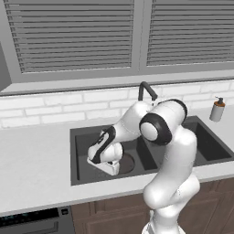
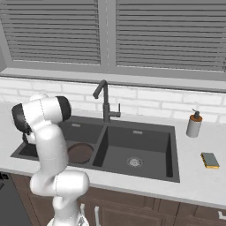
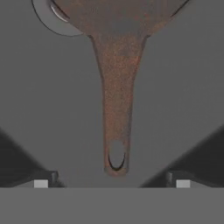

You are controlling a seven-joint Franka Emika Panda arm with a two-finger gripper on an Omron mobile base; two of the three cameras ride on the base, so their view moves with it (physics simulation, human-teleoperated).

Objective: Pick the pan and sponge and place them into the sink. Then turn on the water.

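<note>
Down in the left basin of the sink (image 2: 174, 154): pan (image 2: 80, 152), gripper (image 3: 112, 181) spread wide over its handle.
Hand view has the loop hole; right base view has the sponge (image 2: 210, 160) on the counter (image 2: 26, 150).

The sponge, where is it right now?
In the right base view the sponge lies flat on the counter right of the sink, just in front of the soap bottle.

Even, soft rendered light, no glare, faint shadows inside the sink (image 2: 172, 154), slightly blurry low-resolution views
</note>
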